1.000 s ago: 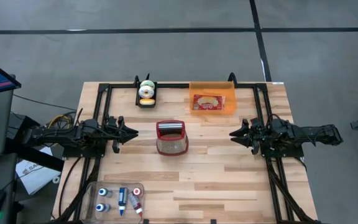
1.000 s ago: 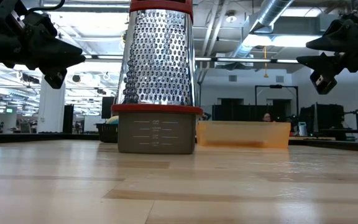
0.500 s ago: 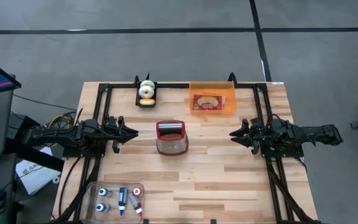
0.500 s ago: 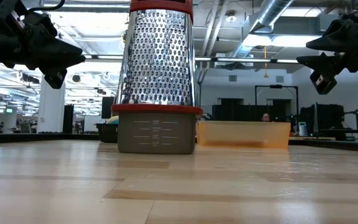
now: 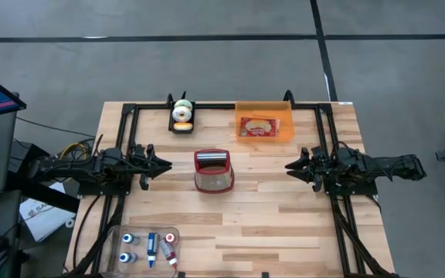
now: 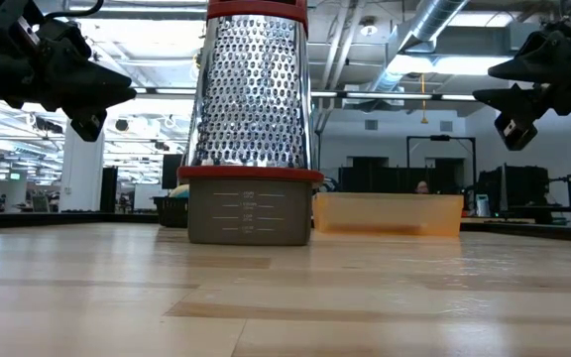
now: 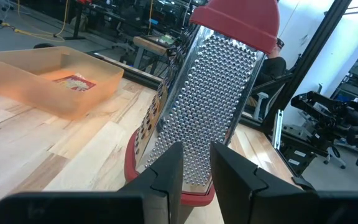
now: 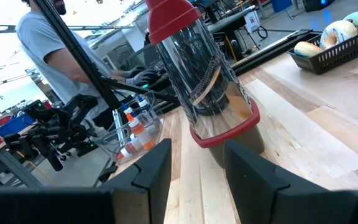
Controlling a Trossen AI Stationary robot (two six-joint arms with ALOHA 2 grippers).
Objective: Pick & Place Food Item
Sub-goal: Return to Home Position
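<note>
Overhead: two dark arms lie low at opposite edges of a pale wooden plank surface. The left tool and right tool point at each other, well apart. An upright steel box grater with a red handle and red base stands between them. Beyond the left tool, a small black mesh bin holds the pale and yellow ring donuts. Beyond the right tool sits a translucent orange tray with a red-and-yellow packet. A clear plastic tub of small bottles lies on the left tool's side.

Table level: both tools hang above the surface, flanking the grater and touching nothing.

Left wrist: its fingers are slightly parted and empty, with the grater straight ahead.

Right wrist: its fingers are parted wider and empty. A person in a grey shirt stands beyond the surface.
</note>
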